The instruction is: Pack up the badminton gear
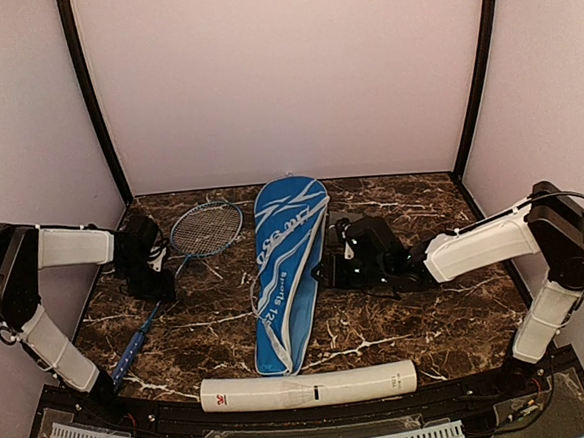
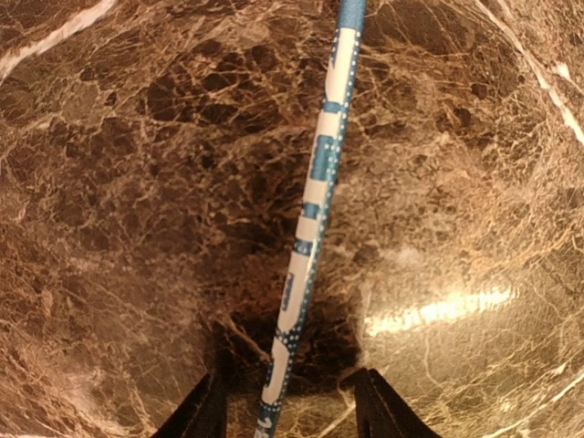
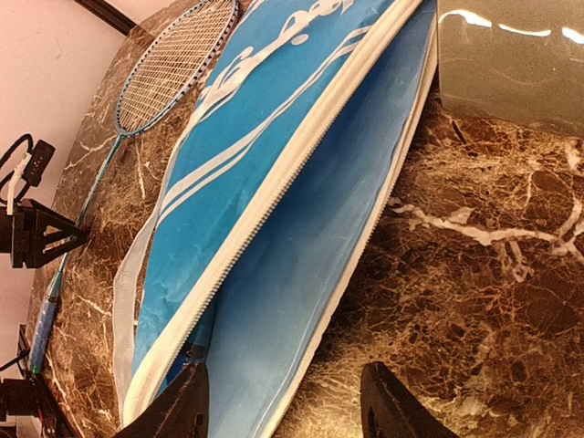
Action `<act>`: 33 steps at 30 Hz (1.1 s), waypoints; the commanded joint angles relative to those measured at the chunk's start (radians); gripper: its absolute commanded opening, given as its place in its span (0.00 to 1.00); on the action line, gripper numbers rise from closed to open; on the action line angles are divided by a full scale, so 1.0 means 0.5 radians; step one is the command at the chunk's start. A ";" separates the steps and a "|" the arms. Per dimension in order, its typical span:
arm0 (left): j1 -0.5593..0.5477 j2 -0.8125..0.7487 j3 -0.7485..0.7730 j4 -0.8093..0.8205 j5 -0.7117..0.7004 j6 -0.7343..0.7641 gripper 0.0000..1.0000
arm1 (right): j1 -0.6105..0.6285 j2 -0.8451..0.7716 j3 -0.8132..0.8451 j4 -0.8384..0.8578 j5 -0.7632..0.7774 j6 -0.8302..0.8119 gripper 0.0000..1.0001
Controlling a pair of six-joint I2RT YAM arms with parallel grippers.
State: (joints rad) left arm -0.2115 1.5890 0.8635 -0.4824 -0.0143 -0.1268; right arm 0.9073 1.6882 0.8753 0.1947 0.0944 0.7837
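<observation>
A thin blue-handled racket [image 1: 180,262] lies at the left, head [image 1: 205,228] to the back and handle [image 1: 131,351] to the front. My left gripper [image 1: 150,269] stands over its shaft [image 2: 315,210]. The gripper [image 2: 287,406] is open, with the shaft between the fingers and a gap on each side. The blue zip bag [image 1: 286,270] lies in the middle, its zip open along the right edge [image 3: 274,182]. My right gripper [image 1: 340,261] is at that edge, open [image 3: 283,411], with the bag's lower flap [image 3: 301,274] below its fingers. A long white tube [image 1: 309,387] lies at the front.
Something dark blue [image 3: 196,342] shows just inside the bag's opening; I cannot tell what it is. A white strap [image 3: 128,274] runs along the bag's left side. Walls close the marble table [image 1: 449,318] on three sides.
</observation>
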 commanded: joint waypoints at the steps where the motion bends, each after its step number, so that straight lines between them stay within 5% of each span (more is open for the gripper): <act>1: 0.024 0.018 0.034 -0.053 0.054 0.015 0.45 | -0.025 -0.073 -0.051 0.107 0.017 0.008 0.57; 8: 0.026 0.047 0.039 -0.060 0.127 0.015 0.15 | -0.044 -0.098 -0.089 0.124 0.031 0.023 0.57; 14: 0.024 -0.001 0.022 -0.032 0.222 0.004 0.00 | -0.049 -0.091 -0.084 0.125 0.020 0.034 0.57; 24: -0.009 -0.358 0.004 0.055 0.444 -0.192 0.00 | -0.057 -0.111 -0.038 0.082 0.026 0.029 0.57; 33: -0.324 -0.640 0.029 0.233 0.465 -0.489 0.00 | -0.057 -0.173 0.014 0.002 0.093 -0.031 0.57</act>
State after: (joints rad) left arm -0.3099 1.3209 0.8680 -0.4290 0.1989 -0.2798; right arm 0.8864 1.6371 0.8494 0.2005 0.1081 0.7887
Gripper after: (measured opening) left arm 0.059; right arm 0.570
